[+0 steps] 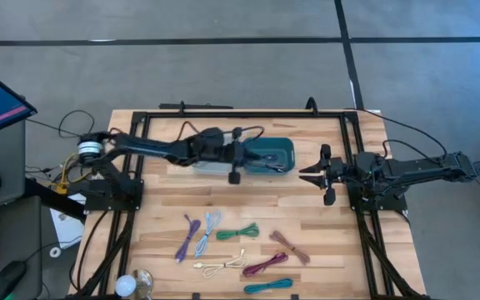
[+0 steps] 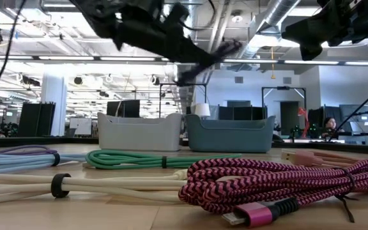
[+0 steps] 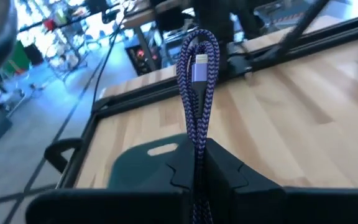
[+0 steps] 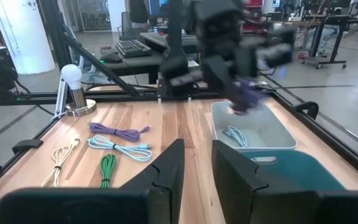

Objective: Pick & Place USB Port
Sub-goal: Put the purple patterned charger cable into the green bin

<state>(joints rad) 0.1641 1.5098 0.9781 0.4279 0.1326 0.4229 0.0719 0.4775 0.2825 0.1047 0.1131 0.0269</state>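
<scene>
A: Entry. Where is the dark purple braided USB cable (image 3: pixel 197 93)?

B: Pinched between the fingers of the left gripper (image 3: pixel 199 163), which are closed tight on it. In the left wrist view the cable rises as a folded loop out of the fingers, its long axis running across them, silver-lilac plug near the top of the loop. The rest of the bundle below the fingers is cut off.

A: And relative to the bins?

B: From above, the left gripper (image 1: pixel 235 157) sits at the seam between the pale grey plastic bin (image 1: pixel 211 166) and the teal plastic bin (image 1: pixel 275 153). The right wrist view puts the cable over the grey bin, which already holds a light blue coiled cable (image 4: pixel 234 133). I judge the release depends on which side of that seam the cable hangs; from above, it shows past the fingers, over the teal bin.

A: Right arm?

B: The right gripper (image 1: pixel 322 173) waits just beyond the teal bin, fingers parted narrowly, holding nothing. The left arm is plainly the nearer
</scene>
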